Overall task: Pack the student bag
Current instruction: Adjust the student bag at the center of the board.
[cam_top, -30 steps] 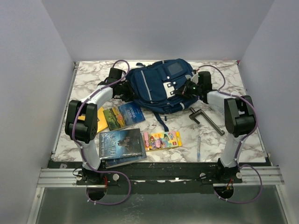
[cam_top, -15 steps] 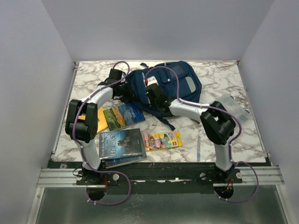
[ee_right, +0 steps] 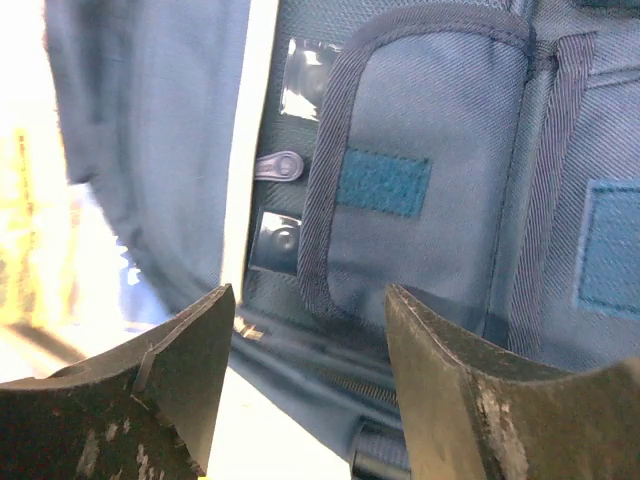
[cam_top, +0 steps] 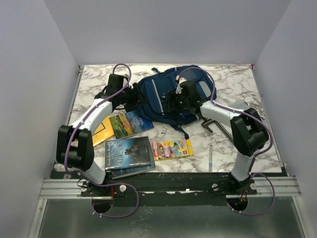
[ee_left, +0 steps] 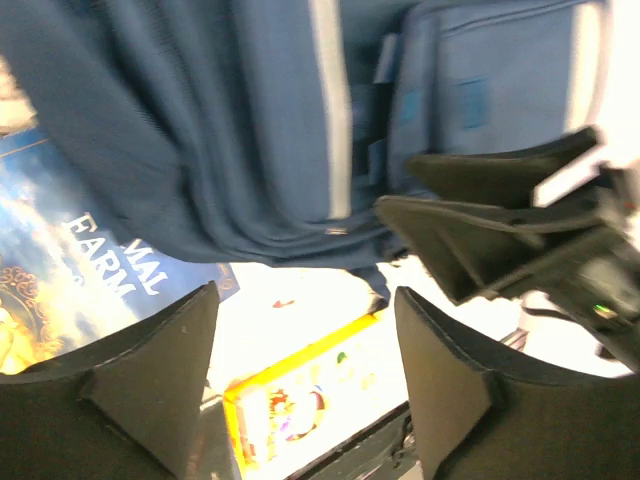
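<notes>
Two arms [cam_top: 94, 111] angled inward at the student bag [cam_top: 163, 96], left end effector [ee_left: 305, 310] spread wide, right end effector [ee_right: 308, 300] likewise spread

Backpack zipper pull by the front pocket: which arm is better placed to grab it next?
Right, probably. The right gripper is open over the backpack front, with the zipper pull just ahead of its fingers. The left gripper is open at the backpack's side edge.

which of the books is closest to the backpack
The blue Animal Farm book, right at the backpack's near edge. The yellow book and the dark book lie farther off.
</notes>
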You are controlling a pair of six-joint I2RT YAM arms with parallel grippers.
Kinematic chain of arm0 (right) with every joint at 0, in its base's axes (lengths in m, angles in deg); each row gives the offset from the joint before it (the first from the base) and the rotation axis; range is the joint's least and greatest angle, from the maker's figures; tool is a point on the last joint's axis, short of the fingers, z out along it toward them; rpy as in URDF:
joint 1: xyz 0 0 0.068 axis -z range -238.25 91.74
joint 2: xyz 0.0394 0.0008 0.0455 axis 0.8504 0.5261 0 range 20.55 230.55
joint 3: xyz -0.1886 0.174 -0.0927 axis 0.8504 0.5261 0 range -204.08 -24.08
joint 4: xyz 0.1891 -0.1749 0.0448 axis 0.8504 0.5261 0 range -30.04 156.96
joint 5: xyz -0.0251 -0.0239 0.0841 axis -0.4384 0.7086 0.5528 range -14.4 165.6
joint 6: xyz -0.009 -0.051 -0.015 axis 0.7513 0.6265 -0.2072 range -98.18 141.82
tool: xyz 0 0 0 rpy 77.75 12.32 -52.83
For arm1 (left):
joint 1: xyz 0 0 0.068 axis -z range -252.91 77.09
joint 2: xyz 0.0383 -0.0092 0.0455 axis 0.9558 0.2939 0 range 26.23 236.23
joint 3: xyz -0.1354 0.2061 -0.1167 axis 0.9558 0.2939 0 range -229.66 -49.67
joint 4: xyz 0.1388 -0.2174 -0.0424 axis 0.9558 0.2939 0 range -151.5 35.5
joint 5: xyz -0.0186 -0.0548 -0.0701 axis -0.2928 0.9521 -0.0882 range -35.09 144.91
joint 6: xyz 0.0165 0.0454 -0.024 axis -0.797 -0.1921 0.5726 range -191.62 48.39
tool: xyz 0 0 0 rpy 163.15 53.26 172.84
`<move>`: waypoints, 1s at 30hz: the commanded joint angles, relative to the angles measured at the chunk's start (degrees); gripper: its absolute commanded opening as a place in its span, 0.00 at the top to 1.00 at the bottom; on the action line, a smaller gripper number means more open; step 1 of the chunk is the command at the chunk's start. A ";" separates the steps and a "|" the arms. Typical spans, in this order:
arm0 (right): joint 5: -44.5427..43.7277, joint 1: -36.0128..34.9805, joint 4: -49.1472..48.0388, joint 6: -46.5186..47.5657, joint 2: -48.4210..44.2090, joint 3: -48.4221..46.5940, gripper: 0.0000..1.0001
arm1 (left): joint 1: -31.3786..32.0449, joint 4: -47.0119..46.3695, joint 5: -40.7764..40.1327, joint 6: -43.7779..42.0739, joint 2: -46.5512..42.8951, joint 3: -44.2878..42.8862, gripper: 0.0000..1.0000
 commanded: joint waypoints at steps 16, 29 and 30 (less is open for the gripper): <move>16.82 4.70 3.81 -5.93 -6.44 0.33 0.34 | 8.34 -6.99 11.68 9.14 4.60 -17.53 0.28; -11.36 4.54 40.05 -15.82 -20.60 2.80 0.33 | 13.46 -1.00 17.56 5.35 28.56 -36.45 0.33; -12.30 4.38 42.49 -16.53 -22.31 4.26 0.33 | 13.46 0.09 16.63 5.08 29.07 -36.51 0.34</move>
